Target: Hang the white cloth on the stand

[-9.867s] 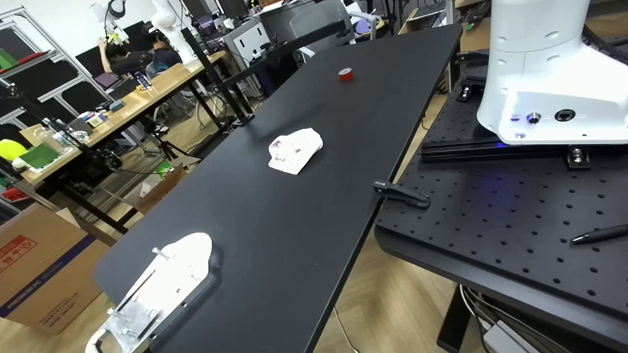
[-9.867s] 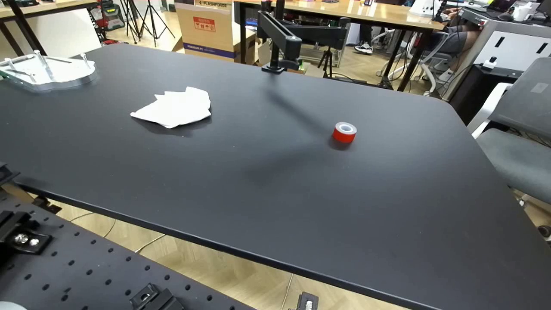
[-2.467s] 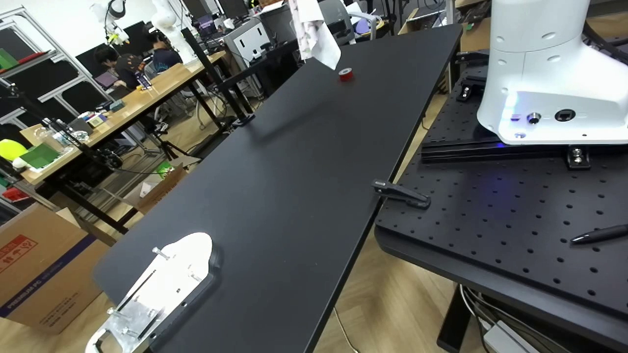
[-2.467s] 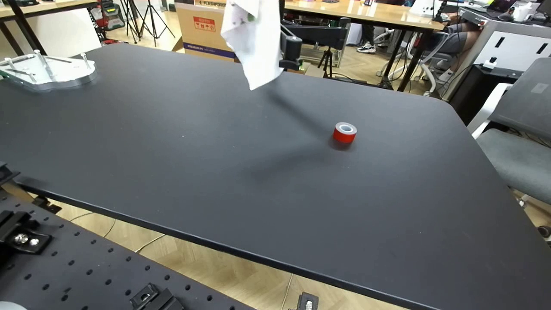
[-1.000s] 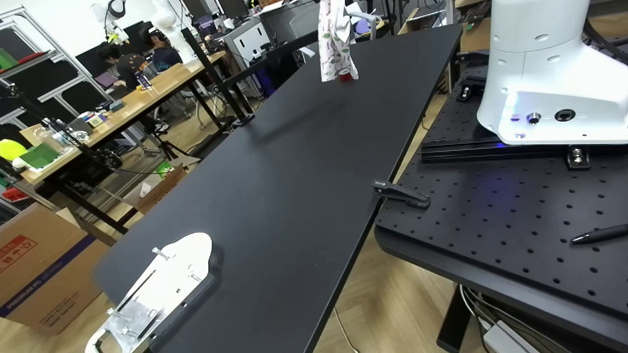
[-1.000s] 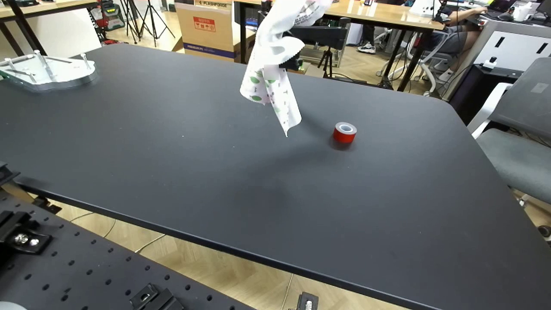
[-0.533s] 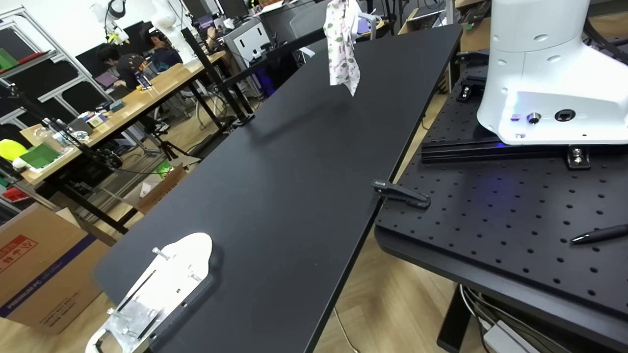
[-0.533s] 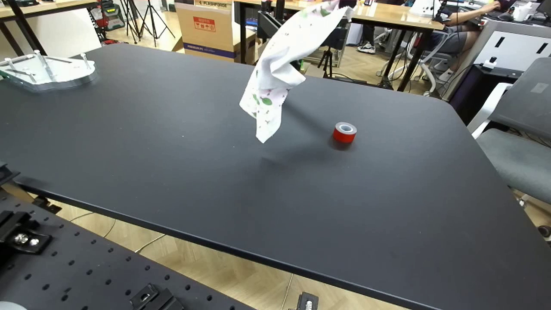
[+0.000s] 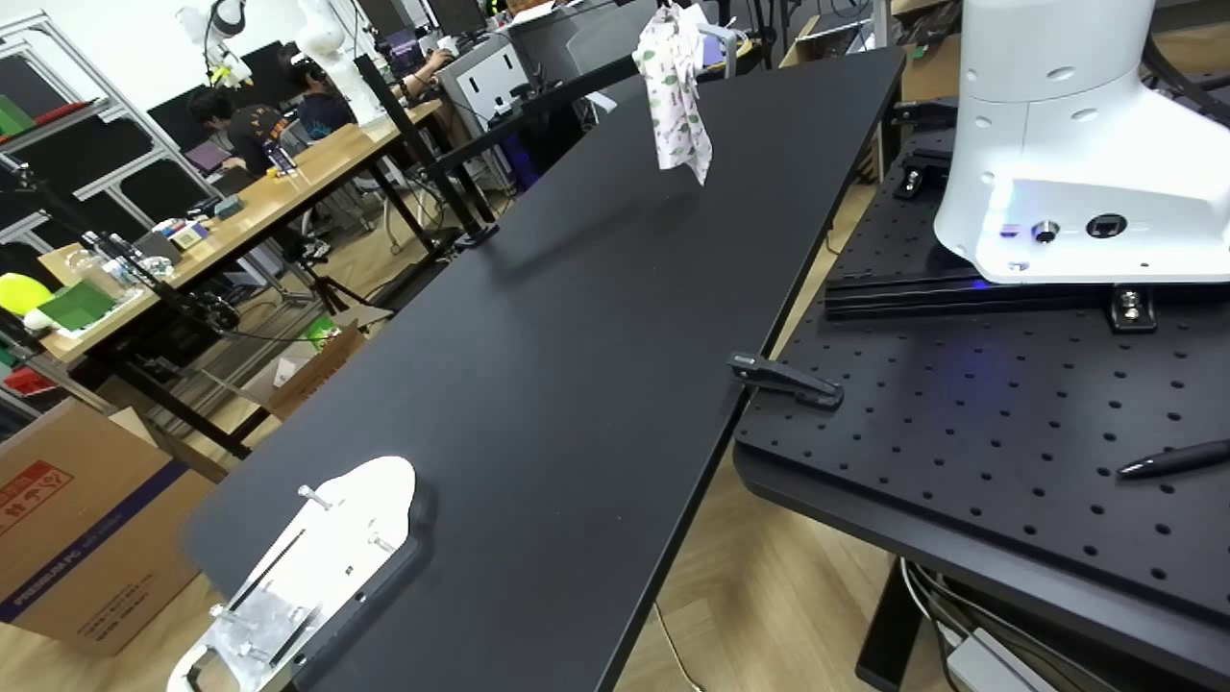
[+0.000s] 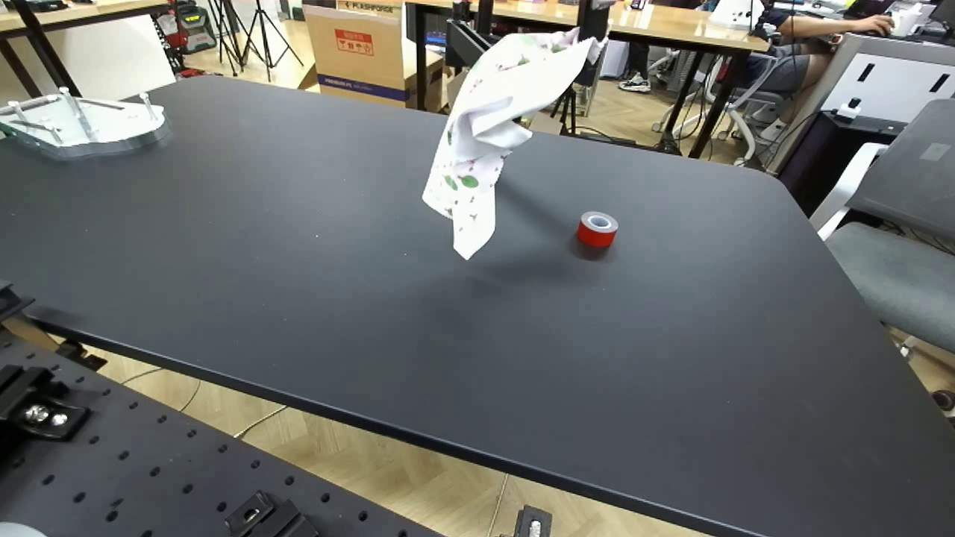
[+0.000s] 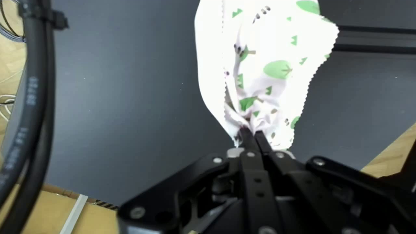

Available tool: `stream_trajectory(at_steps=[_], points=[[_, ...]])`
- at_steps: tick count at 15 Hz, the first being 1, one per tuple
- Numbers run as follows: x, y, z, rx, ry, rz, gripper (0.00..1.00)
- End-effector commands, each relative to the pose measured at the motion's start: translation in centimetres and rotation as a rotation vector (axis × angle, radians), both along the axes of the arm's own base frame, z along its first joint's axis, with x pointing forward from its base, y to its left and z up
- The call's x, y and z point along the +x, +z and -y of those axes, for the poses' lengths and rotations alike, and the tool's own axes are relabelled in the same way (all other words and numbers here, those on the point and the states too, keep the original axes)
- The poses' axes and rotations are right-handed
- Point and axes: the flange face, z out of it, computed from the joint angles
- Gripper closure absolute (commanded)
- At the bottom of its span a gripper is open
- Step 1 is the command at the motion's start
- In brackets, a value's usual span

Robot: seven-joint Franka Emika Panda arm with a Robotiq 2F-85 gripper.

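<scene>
The white cloth (image 9: 673, 96) with green prints hangs in the air over the table. The stand (image 9: 450, 192) is a black post with a sideways arm at the table's far edge. In an exterior view the cloth (image 10: 477, 142) bends down across the end of the stand's arm (image 10: 466, 45) and hides that end, so it appears draped there. The wrist view shows the arm's bar (image 11: 377, 39) running under the cloth (image 11: 260, 71). My gripper (image 11: 252, 132) is shut on one bunched end of it, beyond the arm's end.
A red tape roll (image 10: 597, 231) sits on the table near the cloth. A white plate with metal posts (image 9: 336, 538) lies at the other end. A black clamp (image 9: 783, 380) grips the near edge beside the white robot base (image 9: 1067, 144). A chair (image 10: 895, 246) stands close by.
The cloth, earlier flat on the table, was lifted up to the stand. Within the last second the gripper moved sideways past the arm's end, stretching the cloth over it, then sank slightly.
</scene>
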Motion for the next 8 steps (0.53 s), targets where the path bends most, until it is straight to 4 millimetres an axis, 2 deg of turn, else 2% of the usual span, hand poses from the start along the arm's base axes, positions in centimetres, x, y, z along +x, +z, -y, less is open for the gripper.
stream_trajectory(at_steps=[1,4,8], points=[[2.0,1.5,-1.9,-0.008,-0.002,0.038,0.99],[3.3,2.4,-1.8,-0.022,-0.024,0.066,0.99],[4.1,1.8,0.2,-0.019,-0.077,0.076,0.99]])
